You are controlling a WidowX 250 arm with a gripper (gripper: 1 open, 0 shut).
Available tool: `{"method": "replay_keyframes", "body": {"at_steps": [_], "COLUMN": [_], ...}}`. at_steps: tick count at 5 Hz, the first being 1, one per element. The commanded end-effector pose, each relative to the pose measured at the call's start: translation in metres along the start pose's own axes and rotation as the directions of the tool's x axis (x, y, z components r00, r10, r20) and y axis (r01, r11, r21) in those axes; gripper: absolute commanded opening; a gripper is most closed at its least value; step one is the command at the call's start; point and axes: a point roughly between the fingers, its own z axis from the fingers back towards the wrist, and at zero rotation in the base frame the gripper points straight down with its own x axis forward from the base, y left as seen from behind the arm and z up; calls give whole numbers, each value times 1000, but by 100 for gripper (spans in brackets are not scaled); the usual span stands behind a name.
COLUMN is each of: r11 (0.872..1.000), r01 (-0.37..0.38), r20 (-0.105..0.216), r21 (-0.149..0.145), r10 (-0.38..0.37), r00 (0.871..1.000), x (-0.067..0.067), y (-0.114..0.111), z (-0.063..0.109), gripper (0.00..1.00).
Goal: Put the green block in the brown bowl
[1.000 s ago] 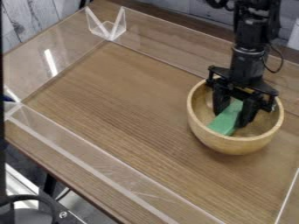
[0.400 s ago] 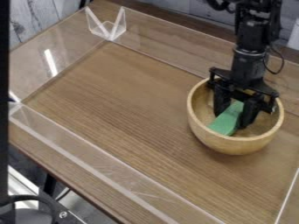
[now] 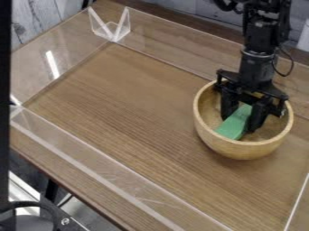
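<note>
Nothing moved, claw (image 3: 248, 110) straddling green block (image 3: 238, 124)

green block (image 3: 239, 124): bright green | brown bowl (image 3: 212, 129): light-brown, grained | end effector (image 3: 251, 106): black | table (image 3: 133, 108): brown wood-grain

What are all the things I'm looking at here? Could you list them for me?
Brown bowl: one, light-brown wood, right side of the table.
Green block: one, bright green, inside the bowl, leaning tilted between the fingers.
Table: one, brown wood grain, fills most of the view.
Clear wall: transparent, standing along the table's edges, with a clear bracket at the far corner.
Robot arm: one, black, reaching straight down into the bowl.
Fingers: black, set either side of the block.
</note>
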Motion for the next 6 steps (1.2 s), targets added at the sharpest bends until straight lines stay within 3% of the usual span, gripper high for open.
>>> {"method": "replay_keyframes", "body": {"at_steps": [1, 4, 5, 6], "r11": [1000, 1000, 1000, 1000], "r01": [20, 19, 16, 13], "r20": [53, 53, 52, 67], "r21": [-3, -11, -13, -16], "r10": [-20, -19, -16, -12], "r00": [998, 998, 999, 998], "x": [11, 14, 12, 9], "y": [-2, -2, -1, -1], "z": [4, -2, 1, 11], "gripper": [0, 0, 100, 100]}}
